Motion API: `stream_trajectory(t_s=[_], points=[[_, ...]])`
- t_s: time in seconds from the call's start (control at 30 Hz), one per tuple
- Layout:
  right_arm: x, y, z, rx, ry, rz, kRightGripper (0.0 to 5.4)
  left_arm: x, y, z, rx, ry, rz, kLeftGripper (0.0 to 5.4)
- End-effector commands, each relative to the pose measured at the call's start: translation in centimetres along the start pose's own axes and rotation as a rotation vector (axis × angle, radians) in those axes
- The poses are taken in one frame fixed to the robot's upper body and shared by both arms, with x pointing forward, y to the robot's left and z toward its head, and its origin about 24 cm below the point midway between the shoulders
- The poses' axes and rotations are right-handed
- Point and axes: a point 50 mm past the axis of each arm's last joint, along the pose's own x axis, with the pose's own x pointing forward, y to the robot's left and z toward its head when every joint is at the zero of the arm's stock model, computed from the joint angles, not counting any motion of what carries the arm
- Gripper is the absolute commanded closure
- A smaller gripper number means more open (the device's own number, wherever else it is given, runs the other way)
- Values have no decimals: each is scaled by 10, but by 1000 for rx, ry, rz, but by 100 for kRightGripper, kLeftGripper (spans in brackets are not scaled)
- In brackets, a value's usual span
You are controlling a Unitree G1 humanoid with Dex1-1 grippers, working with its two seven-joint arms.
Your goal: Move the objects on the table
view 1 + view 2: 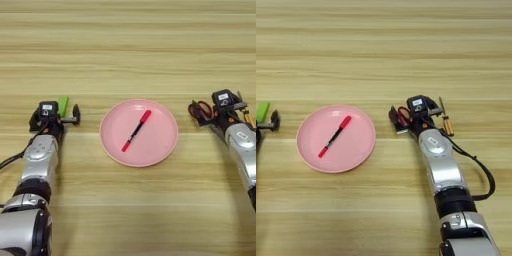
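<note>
Red marker pen [136,131] on pink plate [165,145]

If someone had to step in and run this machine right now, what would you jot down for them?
Left pincer: beside the green bar, left of the pink plate. It is open and doesn't grip the bar.
Right pincer: right of the plate, holding nothing visible.
Red pen: lying diagonally in the plate.
A small screwdriver lies beside the right arm on the wooden table.
Done: the pen sits in the plate, if that is the goal.
Left: the green bar is outside the plate.
</note>
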Motion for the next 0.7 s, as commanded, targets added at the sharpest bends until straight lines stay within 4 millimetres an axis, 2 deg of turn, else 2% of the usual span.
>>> stream_trajectory(t_s=[0.03,0.3,0.7], points=[[2,-1,4,6,-1,-4,0,0,2,-2,17,18,-2,5],[2,-3,4,17,-3,-19,0,0,3,-3,12,18,0,5],[4,-22,9,133,-26,-137,0,0,3,-4,13,21,0,5]])
